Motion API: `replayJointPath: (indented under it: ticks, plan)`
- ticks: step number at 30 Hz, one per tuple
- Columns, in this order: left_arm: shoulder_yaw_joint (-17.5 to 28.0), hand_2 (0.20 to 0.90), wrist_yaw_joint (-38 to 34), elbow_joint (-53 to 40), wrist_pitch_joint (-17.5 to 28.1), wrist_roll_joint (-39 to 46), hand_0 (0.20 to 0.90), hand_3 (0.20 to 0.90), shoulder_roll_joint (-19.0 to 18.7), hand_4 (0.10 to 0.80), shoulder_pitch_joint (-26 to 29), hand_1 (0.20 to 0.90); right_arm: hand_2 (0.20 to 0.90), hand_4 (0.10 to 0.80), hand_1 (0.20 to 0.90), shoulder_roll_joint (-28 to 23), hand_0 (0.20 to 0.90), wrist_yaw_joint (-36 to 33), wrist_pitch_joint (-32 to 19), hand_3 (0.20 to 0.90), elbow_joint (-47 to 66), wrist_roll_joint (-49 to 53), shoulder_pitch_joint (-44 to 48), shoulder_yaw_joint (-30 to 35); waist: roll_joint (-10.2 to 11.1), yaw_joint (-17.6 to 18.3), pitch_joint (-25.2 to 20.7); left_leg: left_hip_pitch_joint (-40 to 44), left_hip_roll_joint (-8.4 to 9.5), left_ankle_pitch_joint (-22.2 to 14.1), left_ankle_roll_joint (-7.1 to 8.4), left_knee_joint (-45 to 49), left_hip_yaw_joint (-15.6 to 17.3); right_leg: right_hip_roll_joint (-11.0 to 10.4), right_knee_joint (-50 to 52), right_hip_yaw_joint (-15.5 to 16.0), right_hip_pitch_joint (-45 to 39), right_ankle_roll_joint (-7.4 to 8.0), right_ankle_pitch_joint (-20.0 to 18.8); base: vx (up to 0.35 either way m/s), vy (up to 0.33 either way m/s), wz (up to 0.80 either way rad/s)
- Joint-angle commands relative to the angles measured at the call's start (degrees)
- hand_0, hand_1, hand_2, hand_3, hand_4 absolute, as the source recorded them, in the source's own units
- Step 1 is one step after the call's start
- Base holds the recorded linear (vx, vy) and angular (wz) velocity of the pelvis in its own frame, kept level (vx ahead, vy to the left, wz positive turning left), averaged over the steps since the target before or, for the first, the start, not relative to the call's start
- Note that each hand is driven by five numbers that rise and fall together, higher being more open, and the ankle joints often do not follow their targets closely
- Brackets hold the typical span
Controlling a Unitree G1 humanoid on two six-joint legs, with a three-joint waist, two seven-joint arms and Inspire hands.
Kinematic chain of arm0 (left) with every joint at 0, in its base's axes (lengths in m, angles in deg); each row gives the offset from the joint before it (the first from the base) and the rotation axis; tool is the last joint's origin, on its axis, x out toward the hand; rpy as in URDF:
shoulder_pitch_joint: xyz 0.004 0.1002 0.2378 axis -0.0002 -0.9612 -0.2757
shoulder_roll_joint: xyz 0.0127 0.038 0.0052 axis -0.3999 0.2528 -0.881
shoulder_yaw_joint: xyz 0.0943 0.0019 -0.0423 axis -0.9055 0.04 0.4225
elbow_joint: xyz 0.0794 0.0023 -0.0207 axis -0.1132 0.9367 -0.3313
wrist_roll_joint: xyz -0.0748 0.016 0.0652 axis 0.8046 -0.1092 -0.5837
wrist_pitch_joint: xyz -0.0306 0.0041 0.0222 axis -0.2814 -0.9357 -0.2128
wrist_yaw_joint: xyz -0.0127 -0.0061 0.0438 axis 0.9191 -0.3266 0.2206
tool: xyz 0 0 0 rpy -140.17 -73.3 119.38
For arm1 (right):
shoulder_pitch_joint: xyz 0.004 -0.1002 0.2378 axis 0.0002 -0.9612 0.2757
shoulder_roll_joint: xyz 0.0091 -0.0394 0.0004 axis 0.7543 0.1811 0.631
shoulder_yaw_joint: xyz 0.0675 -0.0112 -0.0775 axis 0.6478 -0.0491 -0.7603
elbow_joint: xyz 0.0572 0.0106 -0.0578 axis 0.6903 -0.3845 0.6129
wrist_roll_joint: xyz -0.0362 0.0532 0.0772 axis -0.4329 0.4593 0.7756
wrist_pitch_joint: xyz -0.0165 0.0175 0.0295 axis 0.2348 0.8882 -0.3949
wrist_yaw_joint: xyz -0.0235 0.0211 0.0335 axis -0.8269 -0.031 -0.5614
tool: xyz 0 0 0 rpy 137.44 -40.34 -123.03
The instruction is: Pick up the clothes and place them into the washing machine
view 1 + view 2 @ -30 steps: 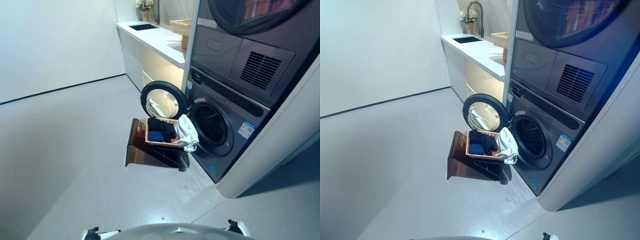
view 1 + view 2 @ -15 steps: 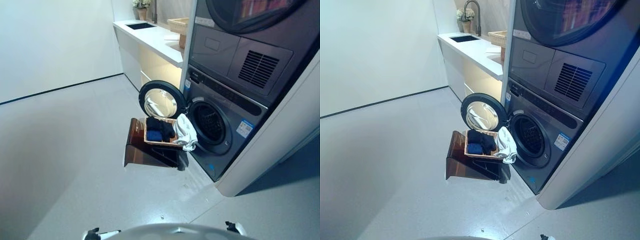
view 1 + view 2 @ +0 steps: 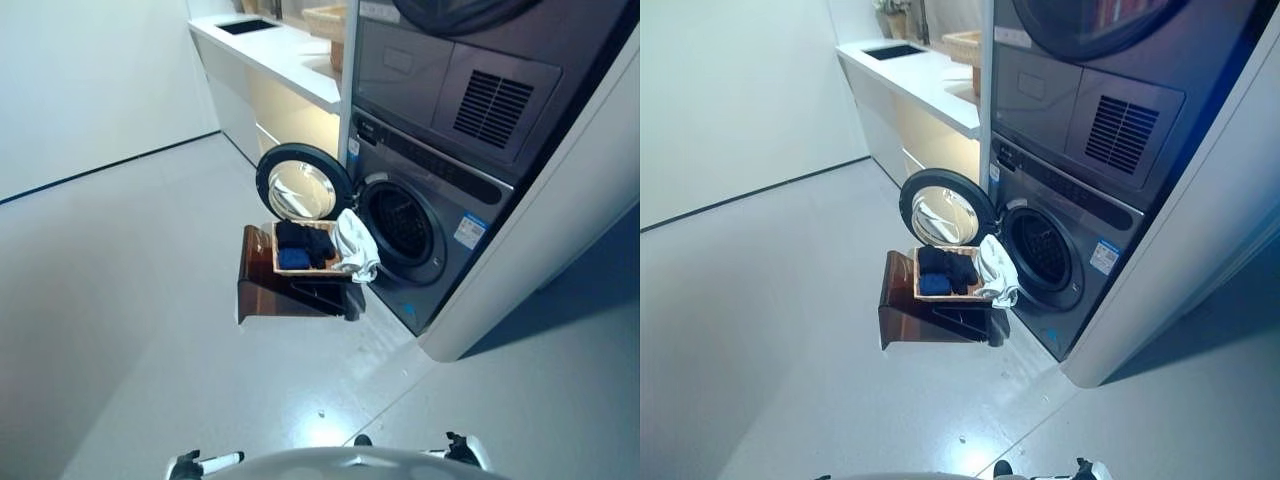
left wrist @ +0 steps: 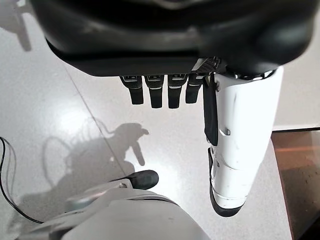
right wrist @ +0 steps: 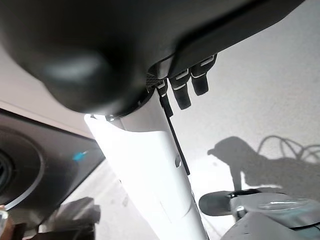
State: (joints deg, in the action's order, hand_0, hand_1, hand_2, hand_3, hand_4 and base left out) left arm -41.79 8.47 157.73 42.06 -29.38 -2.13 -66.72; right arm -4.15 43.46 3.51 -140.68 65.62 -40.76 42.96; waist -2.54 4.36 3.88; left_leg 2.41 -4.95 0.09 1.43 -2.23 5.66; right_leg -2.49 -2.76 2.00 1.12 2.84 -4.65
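Clothes [image 3: 305, 244] in basket [image 3: 277, 250] (washer [image 3: 405, 225] door open)

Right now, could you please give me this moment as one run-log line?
phase: approach | clothes: in basket | washing machine: door open | left hand: open, holds nothing | right hand: open, holds nothing

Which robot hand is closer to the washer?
Right. The right hand hangs beside the washer, whose dark front shows just past it; the left hand hangs farther off, over the floor.
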Motion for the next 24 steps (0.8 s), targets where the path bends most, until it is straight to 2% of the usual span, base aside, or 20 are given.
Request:
replayJointPath:
  ticks: [1, 3, 4, 6, 7, 9, 10, 11, 13, 14, 15, 16, 17, 19, 20, 21, 24]
  plan:
    - [2.9, 0.900, -2.0, 0.0, 2.2, 2.5, 0.900, 0.900, 0.1, 0.800, 5.9, 0.900, 0.900, 0.800, 0.900, -1.9, 0.900, -2.3, -2.5, 0.900, 0.7, -0.2, 8.4, -0.9, 4.0, 0.3, 7.1, -5.1, 0.91, -0.3, 0.93, 21.8, -2.4, 1.8, 5.2, -2.6, -4.3, -1.57, 10.1, 0.046, -0.261, 0.06]
    - [2.8, 0.900, -2.2, -0.3, 2.6, 3.8, 0.900, 0.900, 0.2, 0.800, 6.3, 0.900, 0.900, 0.800, 0.900, -2.5, 0.900, -3.0, -2.9, 0.900, 1.1, 0.0, 8.8, -0.8, 5.2, -0.6, 9.0, -11.2, 2.72, 2.3, 0.24, 30.9, -4.6, 2.1, 6.3, -3.1, -4.0, -2.44, 10.2, 0.006, -0.198, 0.00]
    - [2.8, 0.900, -2.2, -0.2, 2.8, 4.4, 0.900, 0.900, 0.4, 0.800, 6.4, 0.900, 0.900, 0.800, 0.900, -2.8, 0.900, -3.2, -2.9, 0.900, 1.1, 0.3, 8.8, -0.5, 5.7, -0.9, 9.7, -14.3, 3.79, 2.8, 0.34, 33.7, -5.5, 1.9, 6.5, -2.9, -3.8, -2.36, 10.3, 0.006, -0.090, -0.09]
    - [3.3, 0.900, -2.4, 0.3, 3.1, 5.6, 0.900, 0.900, 0.7, 0.800, 6.4, 0.900, 0.900, 0.800, 0.900, -3.7, 0.900, -3.4, -2.9, 0.900, 0.4, 0.7, 9.4, -0.2, 5.7, -2.1, 9.9, -19.1, 8.30, 0.3, -0.15, 30.9, -7.5, 1.8, 6.3, -4.2, -3.9, -1.76, 10.9, 0.101, 0.001, -0.10]
    - [3.7, 0.900, -2.3, 0.8, 3.1, 6.1, 0.900, 0.900, 0.9, 0.800, 6.1, 0.900, 0.900, 0.800, 0.900, -3.8, 0.900, -3.5, -2.7, 0.900, -0.3, 0.7, 9.4, -0.1, 5.5, -2.6, 9.4, -19.3, 8.40, -0.3, -0.38, 26.7, -7.7, 2.0, 5.7, -4.9, -4.7, -1.38, 11.3, 0.235, 0.053, -0.10]
    - [3.3, 0.900, -2.8, 0.8, 3.1, 6.3, 0.900, 0.900, 1.0, 0.800, 5.5, 0.900, 0.900, 0.800, 0.900, -4.2, 0.900, -3.7, -2.4, 0.900, -1.1, 0.8, 9.2, 0.1, 4.7, -3.4, 9.2, -20.7, 6.23, 4.4, 0.66, 15.8, -8.0, 2.9, 4.4, -5.6, -7.3, -1.03, 12.3, 0.257, 0.057, -0.18]
    - [3.3, 0.900, -2.8, 0.8, 3.1, 6.3, 0.900, 0.900, 1.0, 0.800, 5.5, 0.900, 0.900, 0.800, 0.900, -4.2, 0.900, -3.7, -2.4, 0.900, -1.1, 0.8, 9.2, 0.1, 4.7, -3.4, 9.3, -20.7, 6.25, 4.4, 0.66, 15.8, -7.9, 2.9, 4.4, -5.6, -7.3, -1.02, 12.3, 0.288, 0.101, -0.24]
    - [2.9, 0.900, -3.1, 1.0, 3.1, 6.7, 0.900, 0.900, 1.1, 0.800, 5.6, 0.900, 0.900, 0.800, 0.900, -4.5, 0.900, -3.8, -2.2, 0.900, -1.7, 1.0, 8.7, 0.4, 4.1, -3.9, 9.2, -22.3, 4.51, 8.4, 1.73, 7.5, -9.0, 3.1, 3.4, -5.9, -9.2, -0.77, 13.3, 0.286, 0.135, -0.02]
    - [2.5, 0.900, -3.7, 1.1, 3.1, 6.9, 0.900, 0.900, 1.4, 0.800, 5.8, 0.900, 0.900, 0.800, 0.900, -4.4, 0.900, -4.1, -1.9, 0.900, -2.7, 2.3, 8.6, 1.5, 3.5, -3.9, 8.6, -23.5, 2.18, 10.5, 2.59, 3.6, -5.6, 2.7, 2.4, -6.6, -11.3, -0.13, 15.0, 0.295, 0.172, -0.01]
    - [2.5, 0.900, -3.7, 1.1, 3.1, 6.9, 0.900, 0.900, 1.4, 0.800, 5.8, 0.900, 0.900, 0.800, 0.900, -4.4, 0.900, -4.1, -1.9, 0.900, -2.7, 2.3, 8.5, 1.5, 3.6, -4.0, 8.7, -23.4, 2.19, 10.5, 2.58, 3.6, -5.4, 2.6, 2.3, -6.7, -11.4, -0.12, 15.0, 0.309, 0.234, -0.34]
    - [2.4, 0.900, -4.0, 1.1, 3.0, 7.1, 0.900, 0.900, 1.7, 0.800, 5.8, 0.900, 0.900, 0.800, 0.900, -3.9, 0.900, -4.2, -2.0, 0.900, -3.3, 3.3, 8.0, 2.2, 3.2, -4.3, 7.6, -21.7, 1.78, 10.7, 2.00, 3.4, -3.4, 1.2, 1.8, -6.1, -13.5, 0.43, 16.2, 0.208, 0.161, -0.48]
    - [2.4, 0.900, -4.0, 1.1, 3.0, 7.1, 0.900, 0.900, 1.7, 0.800, 5.8, 0.900, 0.900, 0.800, 0.900, -3.9, 0.900, -4.2, -2.0, 0.900, -3.3, 3.3, 8.0, 2.2, 3.2, -4.3, 7.6, -21.7, 1.78, 10.7, 1.99, 3.4, -3.4, 1.2, 1.8, -6.1, -13.5, 0.43, 16.2, 0.442, 0.358, -0.65]
    - [2.0, 0.900, -4.1, 0.8, 3.4, 7.2, 0.900, 0.900, 1.3, 0.800, 6.3, 0.900, 0.900, 0.800, 0.900, -3.7, 0.900, -4.3, -1.9, 0.900, -3.4, 4.6, 8.3, 3.1, 3.6, -4.6, 6.3, -23.0, 2.94, 9.4, 1.37, 7.0, -1.4, -1.5, 2.5, -5.4, -13.6, 1.55, 17.1, 0.303, 0.243, -0.66]
    - [2.7, 0.900, -4.6, 0.4, 3.8, 7.5, 0.900, 0.900, 0.4, 0.800, 6.8, 0.900, 0.900, 0.800, 0.900, -2.5, 0.900, -4.0, -1.5, 0.900, -3.3, 4.1, 9.4, 1.9, 4.3, -5.3, 5.5, -23.1, 2.41, 9.0, 1.10, 7.6, 0.8, -2.6, 3.2, -5.6, -12.0, 1.75, 16.7, 0.236, 0.190, -0.61]
    - [2.7, 0.900, -4.6, 0.4, 3.8, 7.5, 0.900, 0.900, 0.4, 0.800, 6.8, 0.900, 0.900, 0.800, 0.900, -2.5, 0.900, -4.0, -1.5, 0.900, -3.3, 4.1, 9.4, 1.9, 4.4, -5.3, 5.4, -23.1, 2.39, 8.9, 1.10, 7.6, 0.9, -2.6, 3.2, -5.7, -11.9, 1.76, 16.7, 0.117, 0.104, -0.62]
    - [3.0, 0.900, -4.6, 0.0, 3.9, 7.8, 0.900, 0.900, -0.5, 0.800, 7.3, 0.900, 0.900, 0.800, 0.900, -1.9, 0.900, -3.7, -1.5, 0.900, -2.2, 3.0, 11.1, 0.3, 5.3, -6.5, 5.2, -23.5, 2.18, 8.1, 0.78, 7.7, 2.5, -4.1, 2.7, -4.2, -10.6, 2.97, 15.4, 0.103, 0.078, -0.85]
    - [2.6, 0.900, -4.7, 0.4, 3.7, 7.4, 0.900, 0.900, -0.7, 0.800, 8.4, 0.900, 0.900, 0.800, 0.900, -1.6, 0.900, -3.6, -1.8, 0.900, -0.4, 2.6, 12.7, -0.2, 6.0, -6.9, 4.9, -24.9, 2.32, 7.0, 0.43, 10.3, 3.1, -4.6, 1.4, -3.5, -10.9, 3.58, 14.3, 0.149, 0.066, -0.66]
